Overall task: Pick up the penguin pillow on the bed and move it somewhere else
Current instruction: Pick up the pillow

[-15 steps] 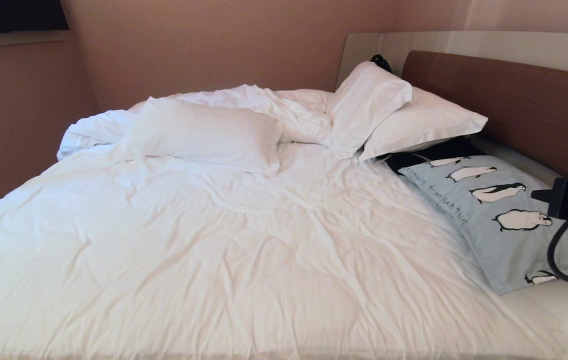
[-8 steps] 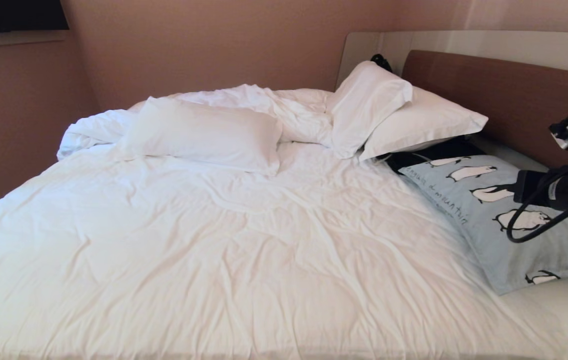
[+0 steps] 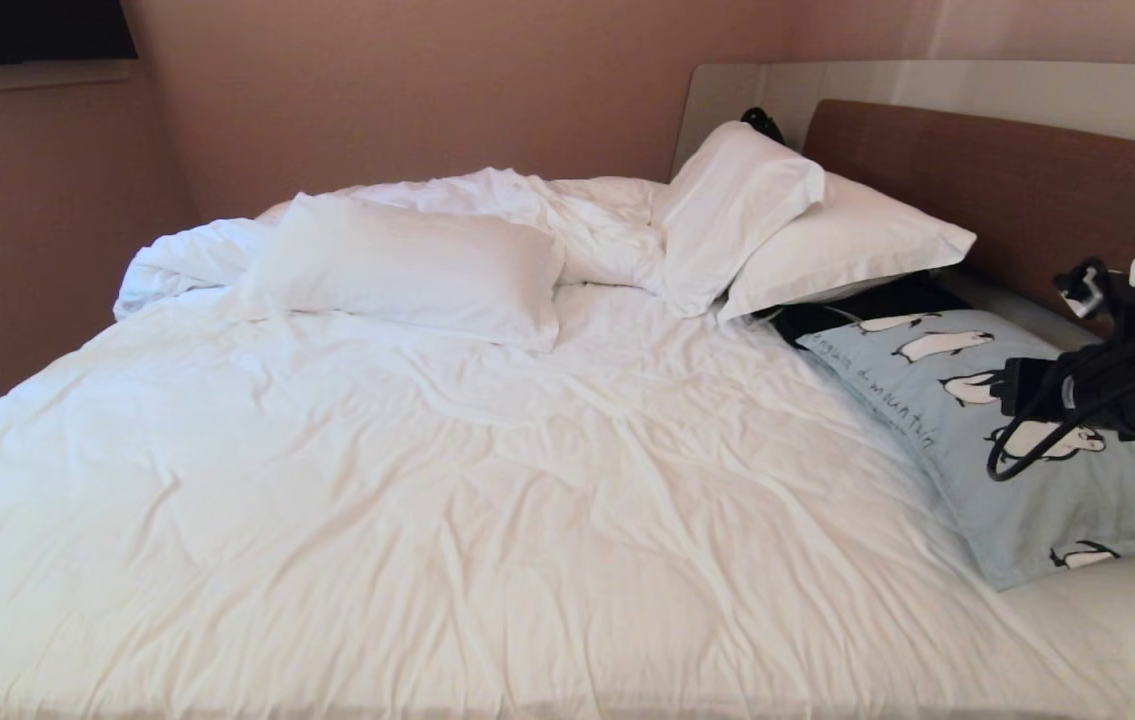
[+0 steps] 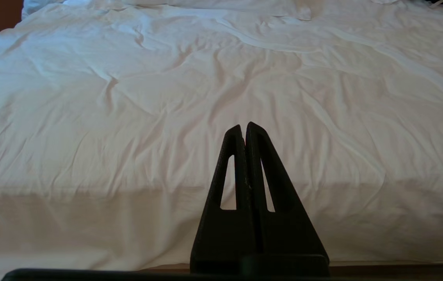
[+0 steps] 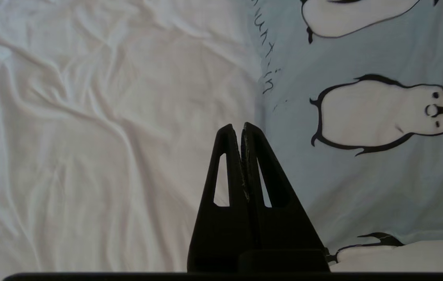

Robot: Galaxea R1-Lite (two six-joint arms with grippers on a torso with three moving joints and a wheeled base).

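Observation:
The penguin pillow, light blue with black-and-white penguins and dark handwriting, lies flat at the right side of the bed, below the headboard. My right gripper hangs above the pillow's middle, pointing toward the bed's centre, a black cable looping under it. In the right wrist view that gripper is shut and empty, its tips over the pillow's long edge where it meets the white duvet. My left gripper is shut, empty and parked low before the bed's near edge.
One white pillow lies at the far left of the bed. Two more lean by the brown headboard, over a dark item. Pink walls close the back and left.
My right arm has dipped from the frame's right edge and reached leftward, farther over the penguin pillow; its cable loop moved with it. The pillow and bedding have not moved.

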